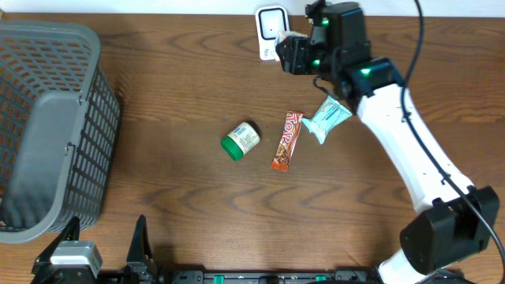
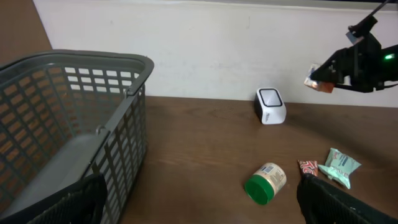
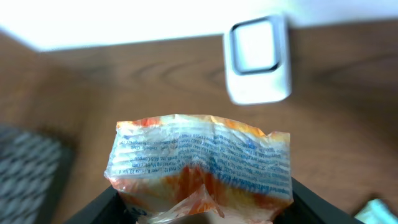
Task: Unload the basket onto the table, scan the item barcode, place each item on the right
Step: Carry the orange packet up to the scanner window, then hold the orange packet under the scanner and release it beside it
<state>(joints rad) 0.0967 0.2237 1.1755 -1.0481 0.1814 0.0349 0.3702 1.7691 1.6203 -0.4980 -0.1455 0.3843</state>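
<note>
My right gripper (image 1: 284, 54) hangs in the air just in front of the white barcode scanner (image 1: 271, 28), shut on a crinkled orange-and-white snack packet (image 3: 199, 165). In the right wrist view the packet fills the space between both fingers, its blue print facing the camera, and the scanner (image 3: 258, 59) stands beyond it, slightly right. The left wrist view shows the same packet (image 2: 318, 84) held high, to the right of the scanner (image 2: 271, 106). My left gripper (image 2: 199, 202) is open and empty, high up near the table's front edge.
A grey basket (image 1: 47, 126) takes up the left side. On the table lie a green-lidded jar (image 1: 241, 140) on its side, a red-brown candy bar (image 1: 287, 140) and a teal packet (image 1: 327, 118) under the right arm.
</note>
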